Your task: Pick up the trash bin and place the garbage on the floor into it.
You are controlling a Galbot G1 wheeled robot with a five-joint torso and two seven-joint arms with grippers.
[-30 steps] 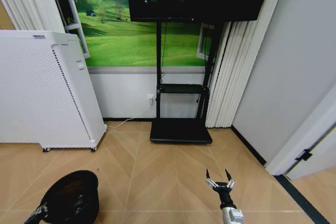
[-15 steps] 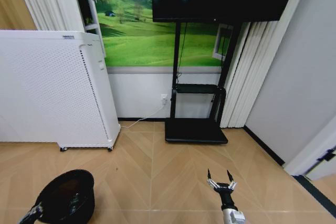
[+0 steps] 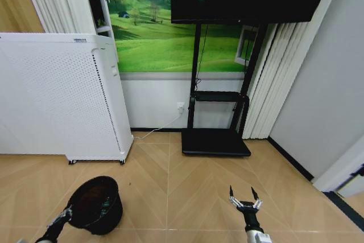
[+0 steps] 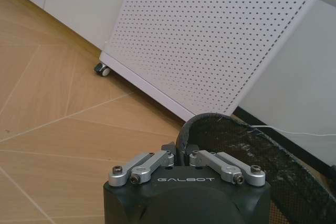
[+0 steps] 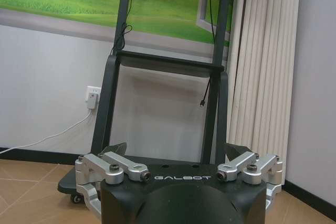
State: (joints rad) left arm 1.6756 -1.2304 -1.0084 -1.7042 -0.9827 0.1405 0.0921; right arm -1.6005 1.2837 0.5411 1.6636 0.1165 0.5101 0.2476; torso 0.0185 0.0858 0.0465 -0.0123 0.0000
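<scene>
Left pincer (image 3: 67, 213) on trash bin (image 3: 96, 204) rim

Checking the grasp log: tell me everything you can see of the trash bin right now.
The trash bin is a small round black mesh basket with a solid rim, slightly tapered. It hangs tilted at lower left of the head view, mouth facing up toward the camera, something small glinting inside. The left hand is shut on its rim. The white perforated appliance stands behind it, apart.
</scene>
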